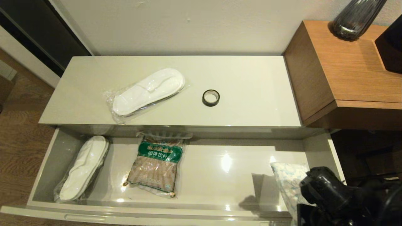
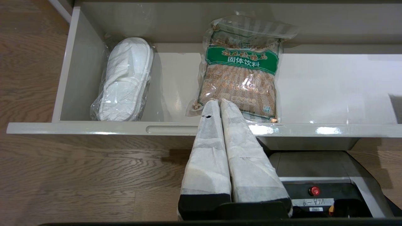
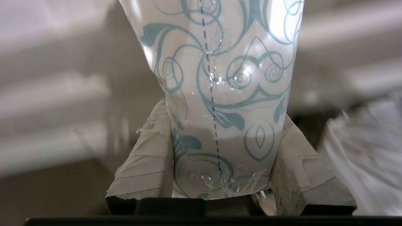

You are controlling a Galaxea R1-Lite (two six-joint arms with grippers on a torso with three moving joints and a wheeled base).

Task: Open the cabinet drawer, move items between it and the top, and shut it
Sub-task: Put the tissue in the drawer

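- Right pincer [image 3: 216, 175] of mine grasps the white packet [image 3: 220, 78] over the drawer [image 1: 194, 175].
- Best lift it clear of the rim before lowering it into the drawer.
- Left pincer [image 2: 220, 105] clenched, parked.

Right arm [image 1: 342, 197]: low at the near right corner of the head view, black wrist angled inward.
Right gripper [image 3: 220, 147]: jaws partly apart, taped fingers [image 3: 141, 175] clamped on both sides of a white packet [image 3: 220, 78] with teal swirls.
Left gripper [image 2: 220, 106]: jaws pressed together, nothing between, taped fingers [image 2: 209, 150] pointing forward, parked.
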